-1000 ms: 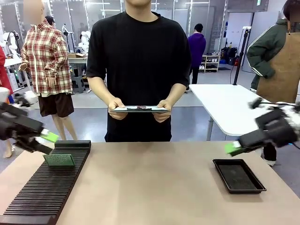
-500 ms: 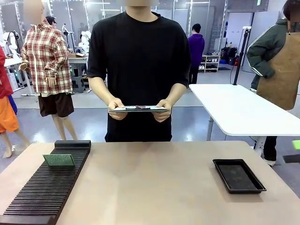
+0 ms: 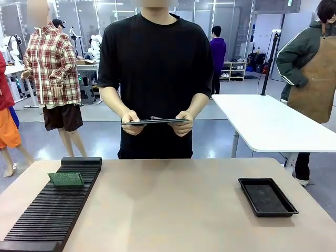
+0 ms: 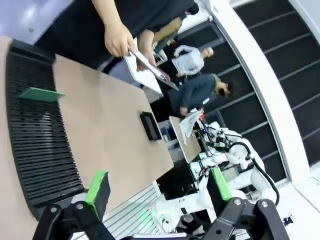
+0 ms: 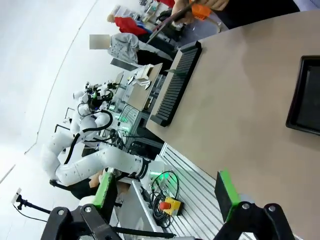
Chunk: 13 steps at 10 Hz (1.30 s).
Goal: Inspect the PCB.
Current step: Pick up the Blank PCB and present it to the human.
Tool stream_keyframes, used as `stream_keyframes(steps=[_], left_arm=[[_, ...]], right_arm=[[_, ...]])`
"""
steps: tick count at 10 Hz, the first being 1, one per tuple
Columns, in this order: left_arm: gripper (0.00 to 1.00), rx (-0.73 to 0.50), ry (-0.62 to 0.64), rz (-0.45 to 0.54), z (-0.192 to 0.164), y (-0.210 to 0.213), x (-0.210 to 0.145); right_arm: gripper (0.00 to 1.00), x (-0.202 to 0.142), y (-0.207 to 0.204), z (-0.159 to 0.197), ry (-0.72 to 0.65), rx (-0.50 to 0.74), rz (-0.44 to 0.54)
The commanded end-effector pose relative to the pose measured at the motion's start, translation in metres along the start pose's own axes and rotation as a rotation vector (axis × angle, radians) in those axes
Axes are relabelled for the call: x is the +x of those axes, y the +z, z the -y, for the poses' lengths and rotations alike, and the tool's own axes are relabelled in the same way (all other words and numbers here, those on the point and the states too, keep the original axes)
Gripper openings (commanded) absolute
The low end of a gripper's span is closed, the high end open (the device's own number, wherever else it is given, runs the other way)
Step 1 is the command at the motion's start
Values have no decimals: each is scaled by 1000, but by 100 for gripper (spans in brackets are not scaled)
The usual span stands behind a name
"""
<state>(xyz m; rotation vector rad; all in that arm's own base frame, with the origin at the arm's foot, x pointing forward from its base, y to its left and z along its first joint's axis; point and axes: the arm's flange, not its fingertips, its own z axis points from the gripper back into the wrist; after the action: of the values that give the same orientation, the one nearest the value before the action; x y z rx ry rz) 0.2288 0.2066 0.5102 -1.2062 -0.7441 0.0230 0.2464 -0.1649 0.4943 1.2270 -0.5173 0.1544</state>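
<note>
Left claw (image 4: 159,184) hangs wide open and empty, both green pads bare, set back from the table (image 3: 173,210) near its left corner. Right claw (image 5: 166,191) is the same, jaws fully spread with nothing between them, off the right side. In the left wrist view the PCB (image 4: 41,94) lies at about 10 o'clock from the left claw, well apart from it. From the front the PCB (image 3: 66,179) sits at about 9 o'clock on the table, near the far end of a long black slotted rack (image 3: 50,218). It seems to stand tilted in a slot, its green face leaning toward me. Its long axis runs across the rack, from 9 to 3 o'clock, in line with the slots. I judge the left arm the nearer one by far, since the right claw would have to cross the whole table. A shallow black tray (image 3: 268,197) rests at about 4 o'clock, well apart from the PCB. A person (image 3: 156,63) stands at 12 o'clock, holding a clipboard (image 3: 155,121) level in both hands, clear of the table. Nothing stands between the left claw and the PCB. The rack's ribs close beside it are what I would watch.
</note>
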Motion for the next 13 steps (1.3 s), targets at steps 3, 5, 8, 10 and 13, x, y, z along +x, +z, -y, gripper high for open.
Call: stream_keyframes(steps=[3, 5, 8, 10, 13], left_arm=[[100, 65, 30, 10, 23, 7, 6], [100, 50, 14, 23, 20, 11, 3], [100, 50, 14, 23, 20, 11, 3], [100, 52, 15, 18, 19, 9, 3], [100, 354, -274, -181, 71, -32, 62]], right_arm=[[100, -8, 11, -23, -26, -40, 36], [100, -6, 18, -20, 0, -35, 45], [100, -6, 18, -20, 0, -35, 45], [100, -6, 18, -20, 0, -35, 45], [100, -6, 18, -20, 0, -35, 45]])
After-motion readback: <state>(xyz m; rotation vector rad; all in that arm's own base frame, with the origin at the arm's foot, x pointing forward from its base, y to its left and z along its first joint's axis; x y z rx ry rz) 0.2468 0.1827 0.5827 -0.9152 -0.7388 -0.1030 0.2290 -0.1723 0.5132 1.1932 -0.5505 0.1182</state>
